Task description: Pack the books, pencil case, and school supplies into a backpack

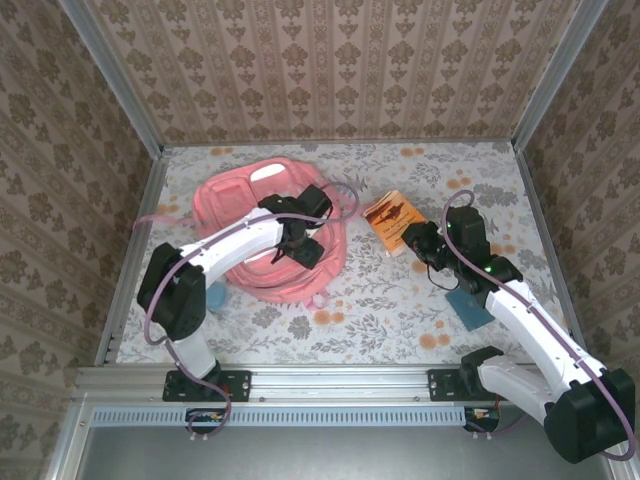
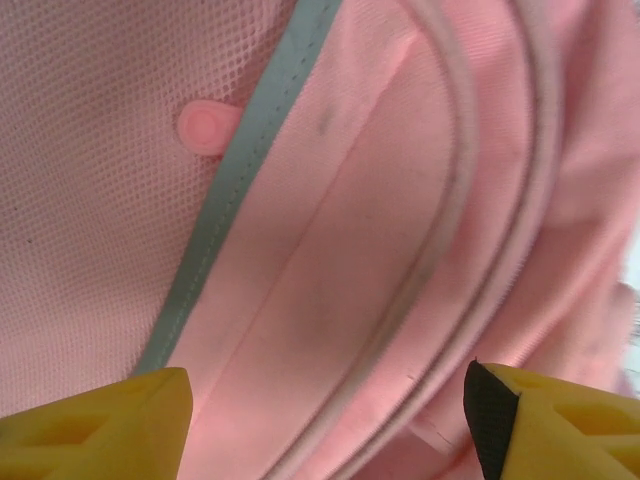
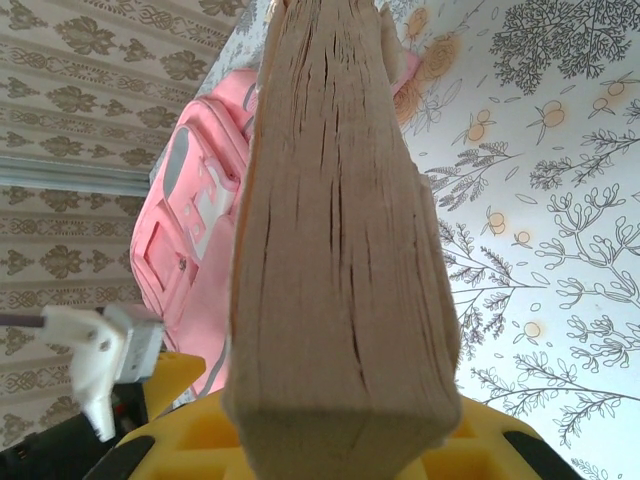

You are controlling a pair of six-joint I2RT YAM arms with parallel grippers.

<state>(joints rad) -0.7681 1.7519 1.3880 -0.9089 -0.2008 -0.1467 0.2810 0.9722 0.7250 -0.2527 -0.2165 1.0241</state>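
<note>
Here, from above, a desk [image 1: 380,300] under a flower-printed cloth stands between walls of brown patterned wallpaper [image 1: 330,60], with a metal rail [image 1: 340,385] along its near edge. The pink backpack [image 1: 235,195] lies flat at left centre. The left gripper [image 1: 298,250] hangs over it, and its opening is hard to judge from this height. Just right of the backpack, the right gripper [image 1: 410,240] pinches an orange-brown booklet [image 1: 390,218]. A teal square [image 1: 468,308] lies on the cloth, partly covered by the right arm. A smaller teal item [image 1: 215,297] beside the left arm is too hidden to identify.

Left wrist view: the yellow fingers [image 2: 100,420] stand wide apart over pink fabric and a grey stripe [image 2: 240,170].

Right wrist view: the booklet's page edge [image 3: 340,220] is clamped at the bottom and blocks the middle. The backpack lies to its left and the cloth to its right.
</note>
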